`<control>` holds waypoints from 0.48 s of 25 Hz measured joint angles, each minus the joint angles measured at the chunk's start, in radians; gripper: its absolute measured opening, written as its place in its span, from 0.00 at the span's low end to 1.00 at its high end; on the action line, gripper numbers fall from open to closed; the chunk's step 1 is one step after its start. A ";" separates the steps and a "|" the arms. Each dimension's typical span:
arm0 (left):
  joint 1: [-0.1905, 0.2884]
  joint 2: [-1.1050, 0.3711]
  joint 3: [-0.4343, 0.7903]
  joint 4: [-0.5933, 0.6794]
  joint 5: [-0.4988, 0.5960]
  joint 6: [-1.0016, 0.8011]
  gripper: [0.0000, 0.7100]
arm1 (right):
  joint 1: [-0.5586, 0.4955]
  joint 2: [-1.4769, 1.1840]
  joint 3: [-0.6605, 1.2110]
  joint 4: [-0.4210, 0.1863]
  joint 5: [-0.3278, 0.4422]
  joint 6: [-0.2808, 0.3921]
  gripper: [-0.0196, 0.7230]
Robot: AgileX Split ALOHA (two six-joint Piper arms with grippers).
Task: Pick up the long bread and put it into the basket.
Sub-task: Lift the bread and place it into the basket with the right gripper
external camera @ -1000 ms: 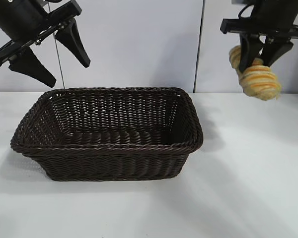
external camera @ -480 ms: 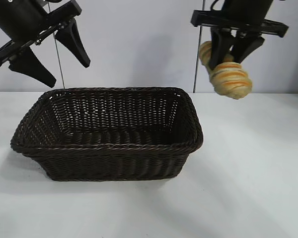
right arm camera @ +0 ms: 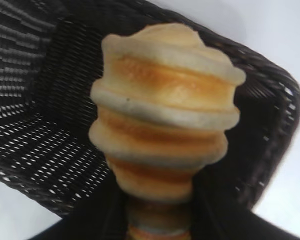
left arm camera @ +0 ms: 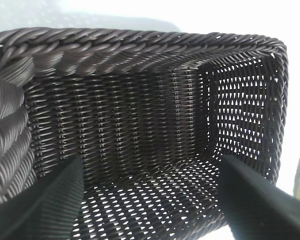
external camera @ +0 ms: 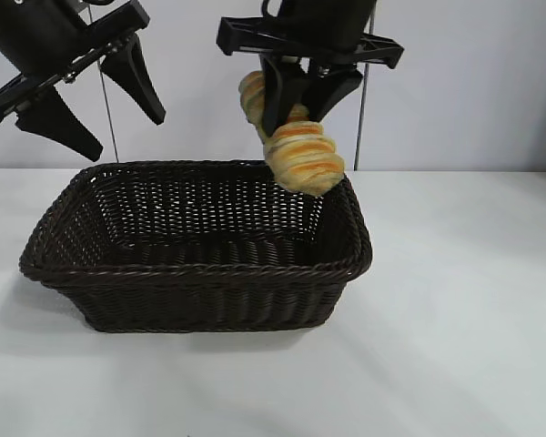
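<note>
A plain white table (external camera: 455,346) runs back to a pale panelled wall, and nearest the exterior camera sits the basket (external camera: 200,282), dark woven wicker with a braided rim and nothing in it. Over its far right corner hangs the right gripper (external camera: 296,102), which a second ago was well off beyond the basket's right end — the carry across is all but finished, and I judge lowering and letting go is what remains. Its jaws pinch the long bread (external camera: 300,157) about the middle, the loaf slanting down below the fingertips, clear of the rim. The left gripper (external camera: 86,105) hangs spread wide above the far left corner — idle.
</note>
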 joint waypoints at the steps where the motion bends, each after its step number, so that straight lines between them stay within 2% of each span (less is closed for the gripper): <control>1: 0.000 0.000 0.000 0.000 0.000 0.000 0.76 | 0.000 0.011 0.000 0.000 -0.003 0.000 0.37; 6: 0.000 0.000 0.000 0.000 0.000 0.000 0.76 | 0.000 0.059 0.000 0.000 -0.015 0.000 0.37; 8: 0.000 0.000 0.000 0.000 0.000 0.000 0.76 | 0.000 0.062 0.000 0.000 -0.015 0.000 0.39; 12: 0.000 0.000 0.000 0.000 0.001 0.000 0.76 | 0.000 0.062 0.000 0.000 -0.014 -0.014 0.61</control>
